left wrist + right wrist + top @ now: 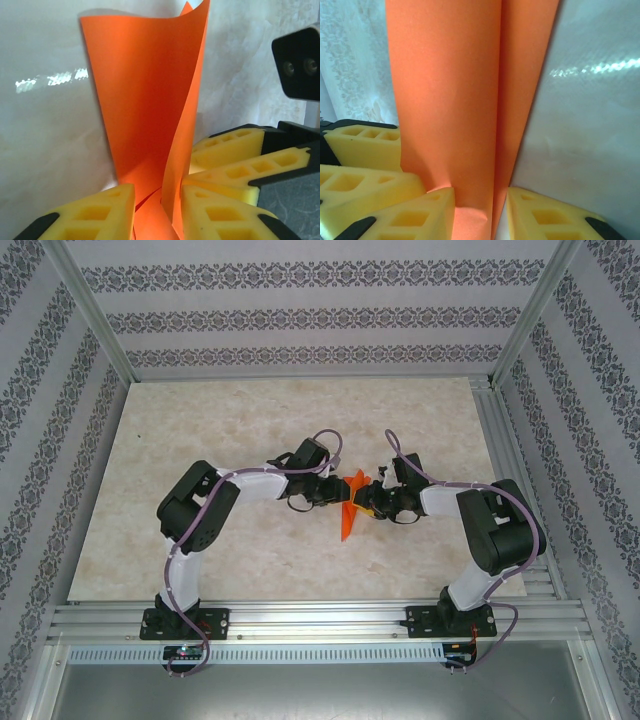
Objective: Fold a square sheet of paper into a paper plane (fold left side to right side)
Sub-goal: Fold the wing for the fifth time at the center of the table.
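Orange sheet [349, 508] mid-surface [200, 440], doubled over & standing up betw the two arms, layers bowed apart, not pressed flat. L gripper [157, 212] in from the left: jaws narrow, paper's low end sits right betw them & fills the gap, can't tell if it's pinched or just enclosed. R gripper [481, 215] opposite, its tips just beside L's: jaws narrow too, sheet runs up from betw them, hugging one finger [437, 205], w/ a sliver of pale surface showing before the other, so not clamped
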Controlling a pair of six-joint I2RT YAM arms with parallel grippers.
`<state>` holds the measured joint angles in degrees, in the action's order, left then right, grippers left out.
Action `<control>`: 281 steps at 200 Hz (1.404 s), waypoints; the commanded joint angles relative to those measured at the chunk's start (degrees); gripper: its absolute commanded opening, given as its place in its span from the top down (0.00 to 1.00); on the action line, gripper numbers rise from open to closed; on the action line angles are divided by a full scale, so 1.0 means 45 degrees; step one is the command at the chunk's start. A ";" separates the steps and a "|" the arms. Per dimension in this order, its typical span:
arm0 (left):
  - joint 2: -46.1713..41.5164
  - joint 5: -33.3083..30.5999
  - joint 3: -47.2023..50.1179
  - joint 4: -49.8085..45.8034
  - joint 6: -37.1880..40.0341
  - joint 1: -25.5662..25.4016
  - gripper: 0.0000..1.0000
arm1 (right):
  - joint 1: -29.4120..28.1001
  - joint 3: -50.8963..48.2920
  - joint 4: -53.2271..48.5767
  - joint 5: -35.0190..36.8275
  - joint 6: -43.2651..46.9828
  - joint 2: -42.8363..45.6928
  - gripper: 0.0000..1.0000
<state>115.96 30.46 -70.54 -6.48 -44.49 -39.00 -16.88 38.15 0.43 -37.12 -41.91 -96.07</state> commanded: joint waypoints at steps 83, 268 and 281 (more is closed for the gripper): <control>0.0673 -0.0171 -0.1107 0.0009 0.0312 0.0120 0.93 | -0.0249 0.0096 -0.0315 0.0574 0.0388 -0.0653 0.67; 0.1615 0.0146 -0.2034 -0.0666 0.2660 0.0562 0.98 | -0.0309 0.0174 -0.0974 0.0791 0.0763 -0.0330 0.65; 0.1688 0.0165 -0.2073 -0.0688 0.2718 0.0582 0.98 | -0.0306 0.0174 -0.1000 0.0799 0.0776 -0.0299 0.64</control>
<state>122.61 30.02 -78.17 -8.58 -34.87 -37.06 -17.17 39.29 -1.76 -36.91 -40.38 -96.38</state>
